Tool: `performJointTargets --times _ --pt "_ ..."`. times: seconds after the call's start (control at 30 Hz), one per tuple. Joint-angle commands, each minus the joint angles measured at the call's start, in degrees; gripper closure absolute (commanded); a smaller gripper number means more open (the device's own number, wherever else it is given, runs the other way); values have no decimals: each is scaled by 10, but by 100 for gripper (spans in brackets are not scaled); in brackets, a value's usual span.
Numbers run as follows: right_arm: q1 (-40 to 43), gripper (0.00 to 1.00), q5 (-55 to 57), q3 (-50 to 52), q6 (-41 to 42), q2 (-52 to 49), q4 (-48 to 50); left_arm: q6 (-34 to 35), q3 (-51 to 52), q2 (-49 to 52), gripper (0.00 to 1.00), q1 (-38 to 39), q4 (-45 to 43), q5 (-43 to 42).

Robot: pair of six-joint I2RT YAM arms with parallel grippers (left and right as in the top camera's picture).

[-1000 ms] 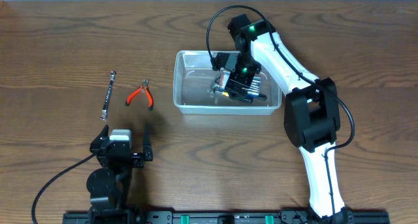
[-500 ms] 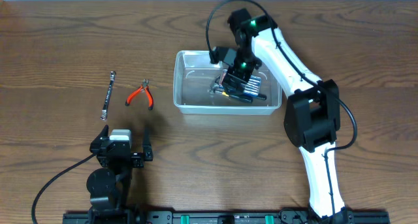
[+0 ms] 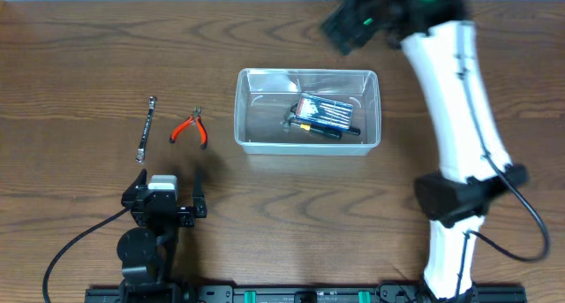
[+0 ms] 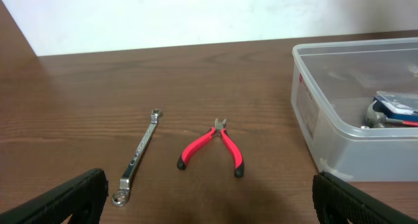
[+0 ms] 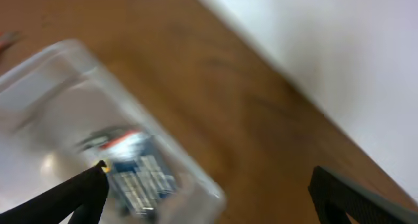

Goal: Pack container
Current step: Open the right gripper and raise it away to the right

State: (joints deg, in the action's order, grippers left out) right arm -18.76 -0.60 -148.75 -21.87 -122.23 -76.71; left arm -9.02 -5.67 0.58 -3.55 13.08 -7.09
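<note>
Toward the left edge of the worktop (image 3: 71, 64) lie a slim metal wrench (image 3: 146, 129) and, just beside it, red-handled pliers (image 3: 189, 129); both are outside the tub and not yet packed. My left hand (image 3: 169, 186) sits near the front edge below them, fingers spread wide and holding nothing. The container (image 3: 305, 147) stands around the middle of the worktop, nearer the far edge, with a blue-and-red screwdriver case (image 3: 328, 114) and a small tool lying in it. I judge it light, thin-walled and smooth, so it probably flexes under a squeeze and slides if nudged. If I had to move it, I would pinch one wall just under the rim, where it looks stiffest. My right hand (image 5: 208, 185) hangs over the far edge beyond the tub, wide open and empty.
</note>
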Motion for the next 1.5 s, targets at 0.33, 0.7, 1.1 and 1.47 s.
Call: performJointTargets --times 0.33,0.7,1.1,1.47 --pt "267 1 85 4 266 61 -78 1 14 -3 2 -2 5 4" --pt "350 1 68 140 313 42 -7 1 14 -3 2 -2 5 4" --pt "356 1 68 320 328 42 73 1 14 -3 2 -2 5 4" --pt "356 1 68 391 328 42 78 31 11 -3 2 -2 -3 4"
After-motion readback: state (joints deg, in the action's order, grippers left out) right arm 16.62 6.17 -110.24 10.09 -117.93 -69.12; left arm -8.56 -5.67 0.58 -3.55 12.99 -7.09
